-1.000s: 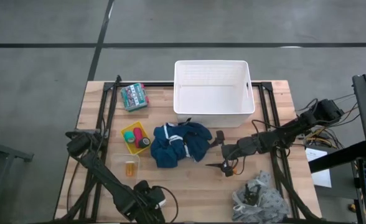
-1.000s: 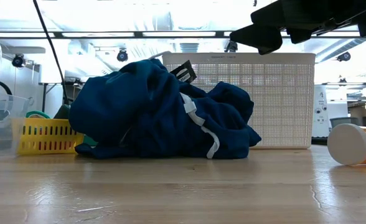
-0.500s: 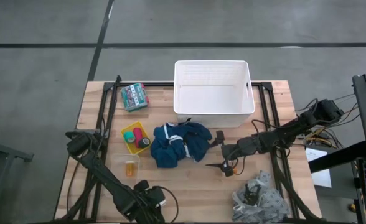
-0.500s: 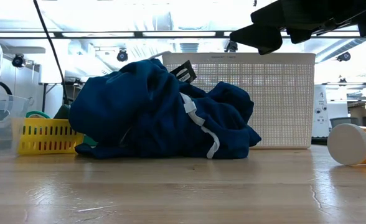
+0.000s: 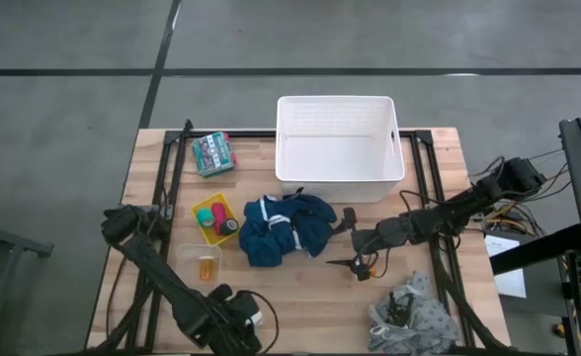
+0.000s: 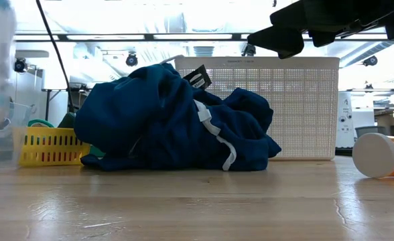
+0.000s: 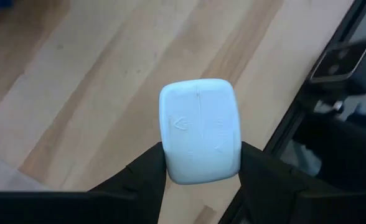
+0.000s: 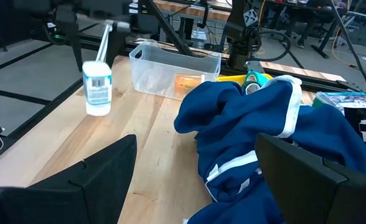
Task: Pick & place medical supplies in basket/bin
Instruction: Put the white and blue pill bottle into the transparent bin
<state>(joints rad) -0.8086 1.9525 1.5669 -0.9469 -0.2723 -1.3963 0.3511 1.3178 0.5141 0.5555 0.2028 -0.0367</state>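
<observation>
From above, the left pincer (image 5: 239, 324) sits at the near edge of the worktop (image 5: 300, 287), with a small white bottle (image 5: 254, 320) between its fingers. The white tub (image 5: 338, 148) lies far beyond it, at the opposite edge, but the load has only a short way to go, to the clear box. The right pincer (image 5: 355, 242) hangs wide and empty just beside the dark blue garment (image 5: 286, 229), probably waiting its turn at the cloth. Beyond the garment from it stand the yellow tray (image 5: 205, 229) of tape rolls (image 5: 214, 218) and the clear box (image 5: 207, 263) with an orange pill bottle inside.

At table height, the garment (image 6: 170, 120) is heaped in front of the slotted tub (image 6: 297, 107), with the tray (image 6: 46, 147) beside it. A pale blurred shape at the picture's edge may be the bottle.

The left wrist view shows the bottle's (image 7: 200, 129) white base (image 7: 200, 127) clamped squarely between both fingers (image 7: 147, 173), held clear above the wood, a grip that looks secure enough to carry.

The right wrist view looks past its spread fingers (image 8: 89, 177) at the garment (image 8: 264, 124) close ahead; farther off, the bottle (image 8: 98, 87) hangs in the other arm's grip near the clear box (image 8: 170, 71).
</observation>
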